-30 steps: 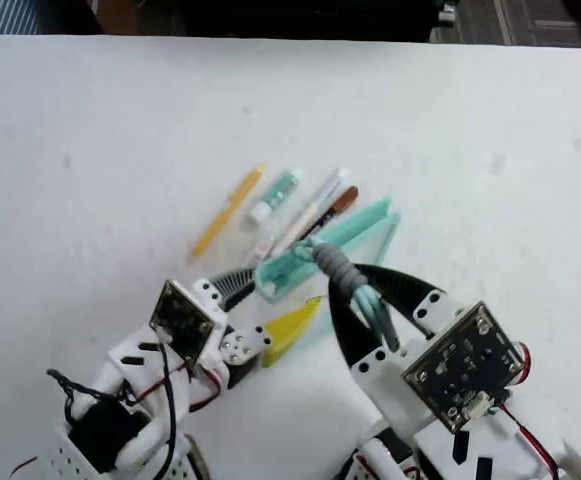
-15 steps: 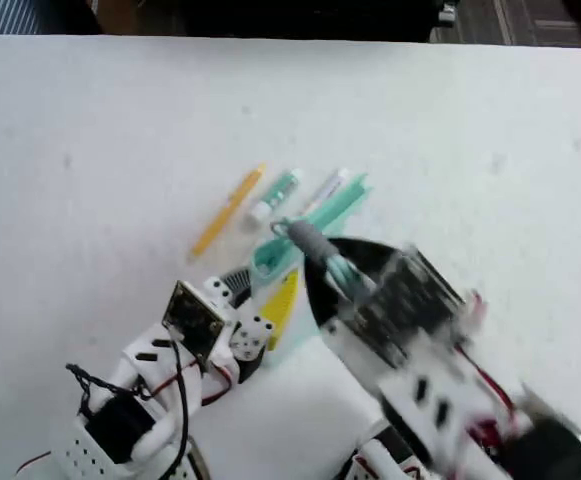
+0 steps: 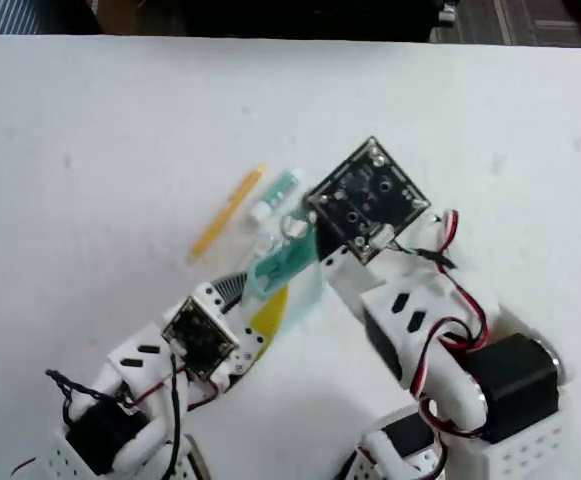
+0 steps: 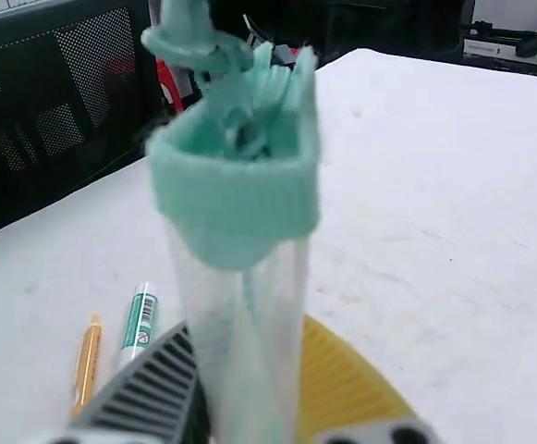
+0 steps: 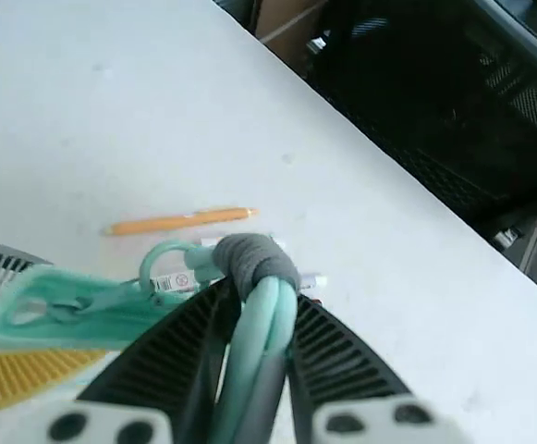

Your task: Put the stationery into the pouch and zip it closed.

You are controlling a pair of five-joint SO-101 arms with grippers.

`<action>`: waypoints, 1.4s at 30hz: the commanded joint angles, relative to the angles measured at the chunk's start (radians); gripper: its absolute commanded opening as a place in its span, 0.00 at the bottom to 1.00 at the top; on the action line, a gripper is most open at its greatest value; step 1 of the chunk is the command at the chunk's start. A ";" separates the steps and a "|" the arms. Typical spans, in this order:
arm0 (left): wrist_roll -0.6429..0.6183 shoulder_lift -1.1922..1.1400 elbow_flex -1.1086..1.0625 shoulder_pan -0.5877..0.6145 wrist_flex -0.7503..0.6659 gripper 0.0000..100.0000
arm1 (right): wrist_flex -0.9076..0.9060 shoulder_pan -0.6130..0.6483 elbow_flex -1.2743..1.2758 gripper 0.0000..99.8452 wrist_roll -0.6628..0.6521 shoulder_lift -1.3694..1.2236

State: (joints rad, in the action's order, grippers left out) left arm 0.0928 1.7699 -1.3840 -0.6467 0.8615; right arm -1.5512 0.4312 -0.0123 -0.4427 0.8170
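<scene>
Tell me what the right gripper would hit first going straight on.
Probably the table near the orange pen, just beyond the strap the right gripper holds; depth is unclear.

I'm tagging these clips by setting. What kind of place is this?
Probably a lab or office workroom: a white table with two small robot arms, a black mesh panel beside it, and a brown box beyond its edge.
</scene>
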 commanded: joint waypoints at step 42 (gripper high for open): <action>0.009 -0.015 0.015 0.053 0.014 0.02 | 0.205 -0.409 0.106 0.02 -0.167 -0.038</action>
State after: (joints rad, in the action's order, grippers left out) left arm 0.0928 1.7699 -1.3825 -0.6084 0.8692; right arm -1.3840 0.0537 0.1028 -0.6007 0.7818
